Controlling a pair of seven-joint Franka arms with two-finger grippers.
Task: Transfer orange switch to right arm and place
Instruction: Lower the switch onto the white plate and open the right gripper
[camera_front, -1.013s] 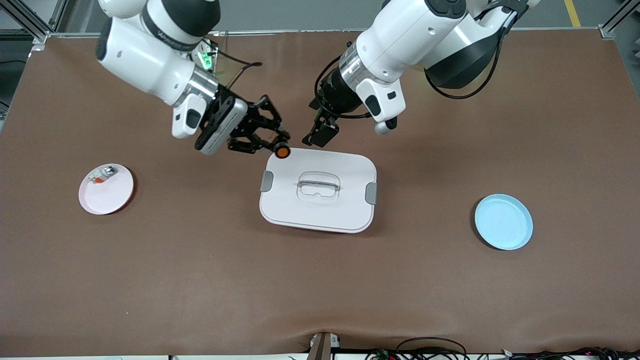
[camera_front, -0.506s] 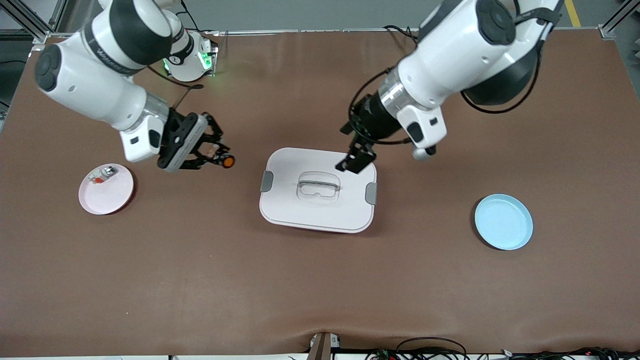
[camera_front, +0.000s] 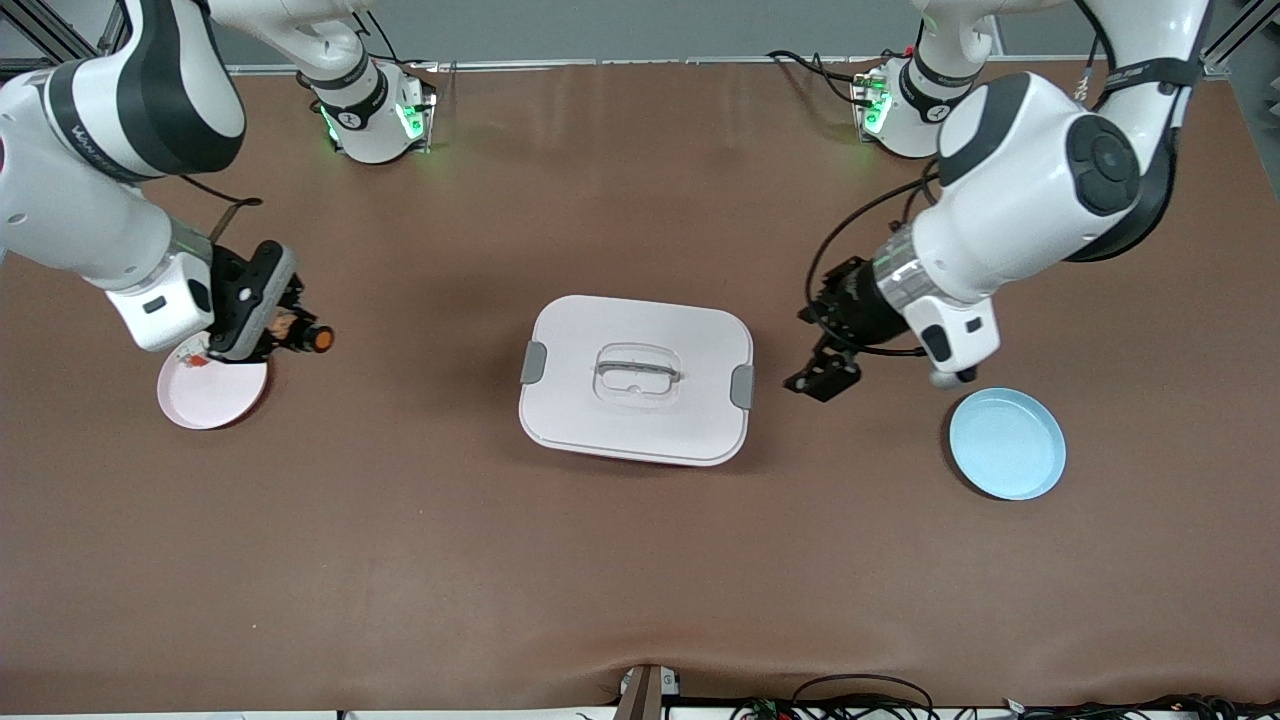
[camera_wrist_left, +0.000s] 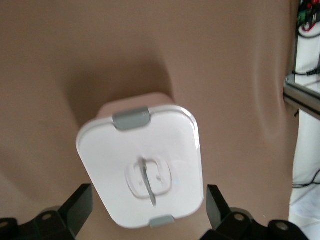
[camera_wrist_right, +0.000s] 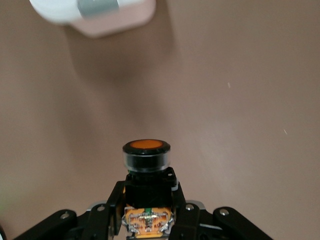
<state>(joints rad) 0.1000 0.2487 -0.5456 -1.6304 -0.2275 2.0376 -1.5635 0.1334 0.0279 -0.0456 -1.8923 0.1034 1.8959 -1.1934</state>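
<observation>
My right gripper (camera_front: 300, 336) is shut on the orange switch (camera_front: 318, 340), a stubby black button with a round orange cap. It holds the switch in the air over the bare table beside the pink plate (camera_front: 215, 395) at the right arm's end of the table. In the right wrist view the switch (camera_wrist_right: 146, 156) sits between the fingers (camera_wrist_right: 112, 202), cap pointing outward, tan-orange parts at the back. My left gripper (camera_front: 825, 375) is open and empty, over the bare table between the white lidded box (camera_front: 636, 380) and the blue plate (camera_front: 1007, 444).
A small white-and-clear piece (camera_front: 192, 357) lies on the pink plate, partly hidden by the right gripper. The left wrist view shows the white box (camera_wrist_left: 142, 165) with grey clips between its open fingers (camera_wrist_left: 75, 210). The brown mat (camera_front: 640, 560) covers the table.
My right gripper has carried the switch from over the box's edge toward the pink plate. My left gripper has swung away from the box toward the blue plate, staying open.
</observation>
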